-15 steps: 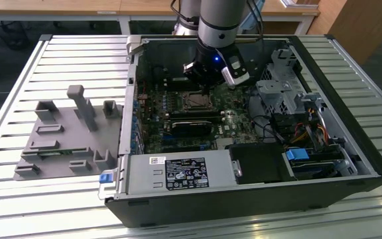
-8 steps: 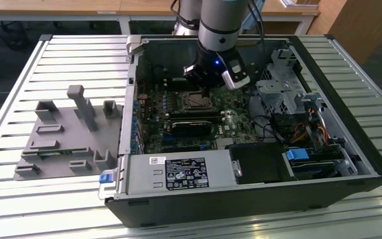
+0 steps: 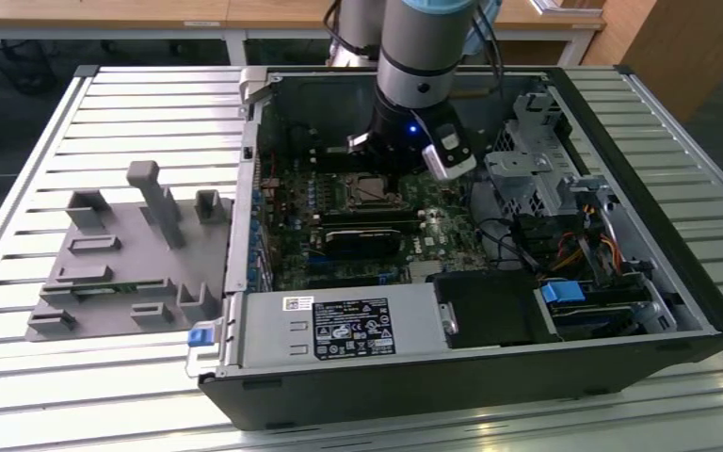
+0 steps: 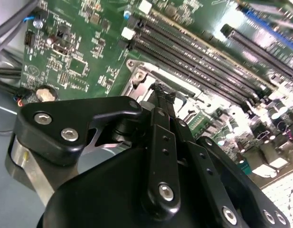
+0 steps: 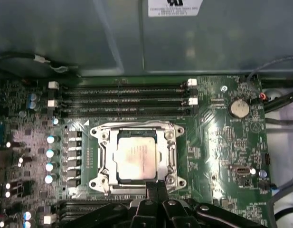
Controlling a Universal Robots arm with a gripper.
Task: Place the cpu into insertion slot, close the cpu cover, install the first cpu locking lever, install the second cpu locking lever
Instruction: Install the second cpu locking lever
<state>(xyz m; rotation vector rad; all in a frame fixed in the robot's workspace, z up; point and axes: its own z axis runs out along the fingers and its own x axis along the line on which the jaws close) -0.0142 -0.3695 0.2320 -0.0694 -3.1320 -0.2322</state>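
The cpu (image 5: 137, 159) lies flat in the insertion slot (image 5: 97, 184) on the green motherboard, its dull silver top showing. The cpu cover (image 5: 171, 152), a silver frame, lies down around the chip, which shows through its window. My gripper (image 5: 155, 186) hangs just above the socket's edge, its black fingers pressed together and shut, with nothing visible between them. In the second wrist view my gripper (image 4: 161, 90) has its tips close over the socket's silver rim (image 4: 139, 78). In the exterior view the arm reaches into the open case, with the gripper (image 3: 393, 162) over the socket (image 3: 368, 191).
Long black memory slots (image 5: 122, 99) run beside the socket, and a coin battery (image 5: 240, 108) sits nearby. A black card (image 3: 361, 240), the power supply (image 3: 336, 330) and a drive cage (image 3: 538, 165) with cables crowd the case. A grey fixture (image 3: 123, 254) stands on the exterior view's left.
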